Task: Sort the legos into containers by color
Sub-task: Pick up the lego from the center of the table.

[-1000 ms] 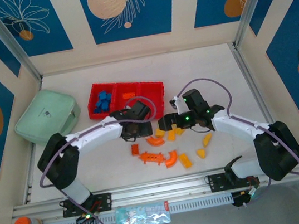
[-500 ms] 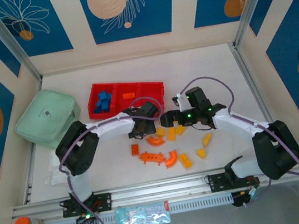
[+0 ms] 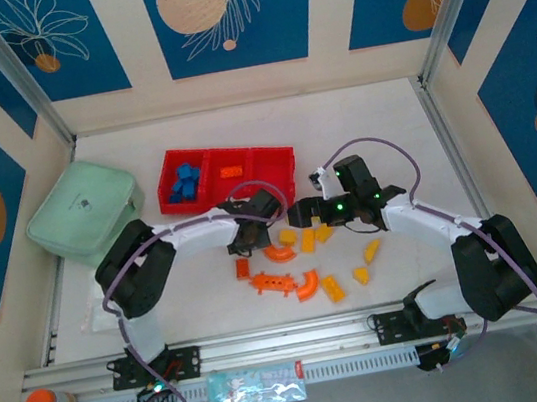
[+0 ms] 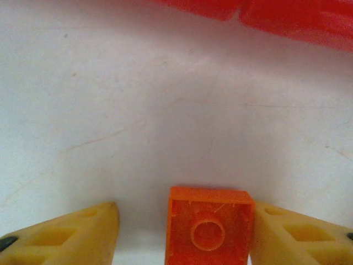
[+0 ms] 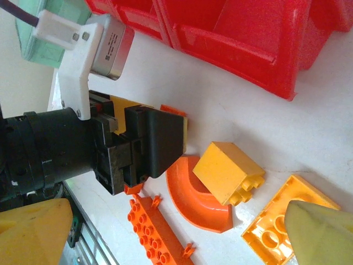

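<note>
Left wrist view has a small orange brick (image 4: 209, 232) on the white table (image 4: 165, 110), between the 2 yellow fingers (image 4: 83, 237) of the left gripper (image 4: 185, 234). The jaws stand at a middling width around it and are not clamped. The finger on the right of that picture touches the brick's side, while the other stands apart from it with bare table in the gap. I judge the step in hand to be the pinch on this piece.

To do it well, the arm should shift a little toward the touching side so that both pads meet the flat walls together. Closing from 1 side alone could push the brick along the table or twist it out. The pads should bite low, and the lift should come only once both sides are in contact.

From above, the left gripper (image 3: 249, 234) hangs just near of the red tray (image 3: 280, 174), whose 3 compartments run left to right. Blue bricks (image 3: 183, 183) lie in the left compartment and an orange piece (image 3: 231, 171) in the middle, so this brick should go there, a short move far. The right gripper (image 3: 297, 219) hovers just to the right, jaws spread wide and holding nothing, over a yellow brick (image 5: 227, 171) and a curved orange piece (image 5: 193, 204). With the 2 wrists so near, lifting straight up first looks safest.
</note>
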